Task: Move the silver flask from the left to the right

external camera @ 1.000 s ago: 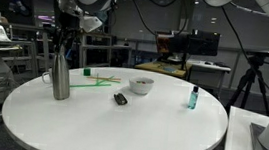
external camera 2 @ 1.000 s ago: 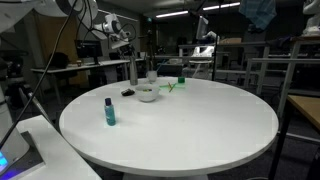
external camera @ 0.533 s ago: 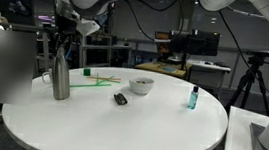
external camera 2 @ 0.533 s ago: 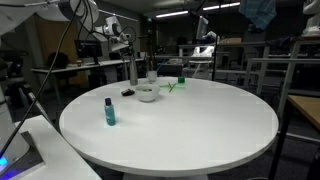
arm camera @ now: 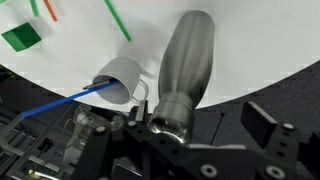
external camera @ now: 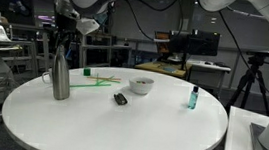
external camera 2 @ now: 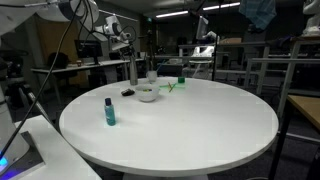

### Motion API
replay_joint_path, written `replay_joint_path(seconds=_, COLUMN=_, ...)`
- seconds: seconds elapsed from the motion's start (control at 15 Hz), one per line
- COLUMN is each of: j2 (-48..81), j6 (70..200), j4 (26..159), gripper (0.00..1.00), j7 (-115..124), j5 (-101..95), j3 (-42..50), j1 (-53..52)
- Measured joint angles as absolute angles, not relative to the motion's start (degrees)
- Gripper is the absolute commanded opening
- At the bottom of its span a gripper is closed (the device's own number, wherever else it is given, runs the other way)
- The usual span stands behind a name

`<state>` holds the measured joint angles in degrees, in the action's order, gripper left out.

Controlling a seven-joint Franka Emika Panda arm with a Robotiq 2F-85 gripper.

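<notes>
In an exterior view, the silver flask (external camera: 62,77) stands upright near the rim of the round table (external camera: 108,133), with the gripper (external camera: 65,48) directly above its cap. In an exterior view, the flask (external camera 2: 133,73) stands at the far rim, behind a bowl (external camera 2: 148,93). In the wrist view, the flask (arm camera: 188,65) stands just beside a white mug (arm camera: 120,80). The gripper (arm camera: 175,125) straddles the neck, its fingers spread and apparently not touching it.
</notes>
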<state>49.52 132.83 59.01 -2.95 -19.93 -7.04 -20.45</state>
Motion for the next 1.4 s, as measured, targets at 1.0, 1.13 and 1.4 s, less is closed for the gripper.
replay_joint_path(seconds=1.0, j2=49.61, j6=132.83, j4=57.93, gripper=1.0, j7=-2.69, j5=-20.98, j3=-6.44, j1=-21.05)
replay_joint_path(seconds=1.13, j2=49.91, j6=132.84, j4=58.01, gripper=1.0, j7=-2.69, j5=-20.98, j3=-6.44, j1=-21.05)
replay_joint_path(seconds=1.4, j2=50.72, j6=132.87, j4=58.09, gripper=1.0, j7=-2.74, j5=-21.01, j3=-6.44, j1=-21.05)
